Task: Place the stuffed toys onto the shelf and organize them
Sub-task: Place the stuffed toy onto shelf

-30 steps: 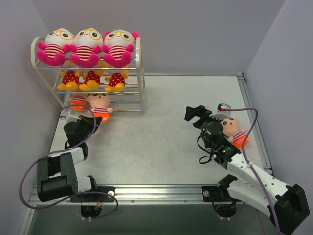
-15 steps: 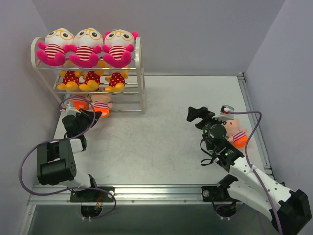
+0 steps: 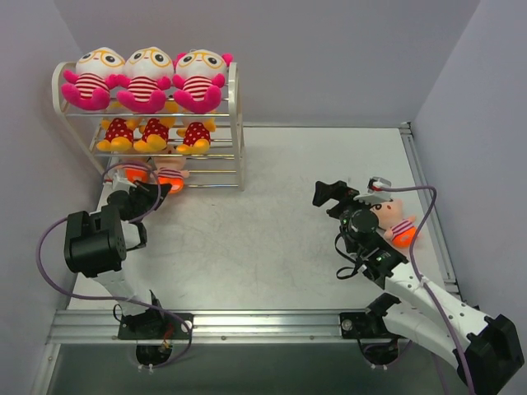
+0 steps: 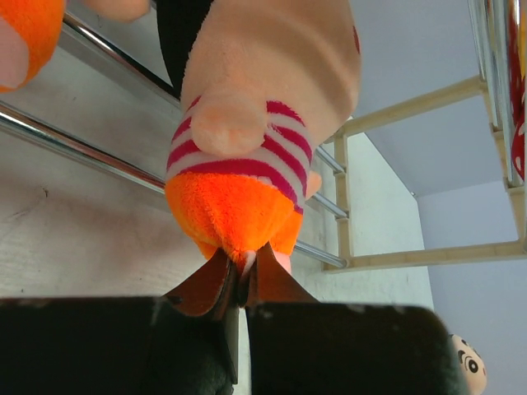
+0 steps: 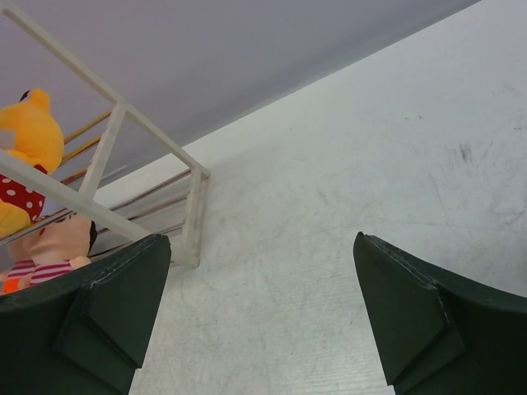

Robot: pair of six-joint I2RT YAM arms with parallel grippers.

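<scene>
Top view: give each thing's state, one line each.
Shelf, upright.
Pink toys, three upright on top tier.
Yellow toys, three on middle tier.
Held toy, at bottom tier, pinched by its orange pants.
Second peach toy, at bottom tier beside it.
Loose toy, lying on table, right side.
Left tool, shut on held toy.
Right tool, open, empty.

Orange-panted, red-striped toy (image 4: 247,164); cream shelf (image 3: 240,156)
</scene>
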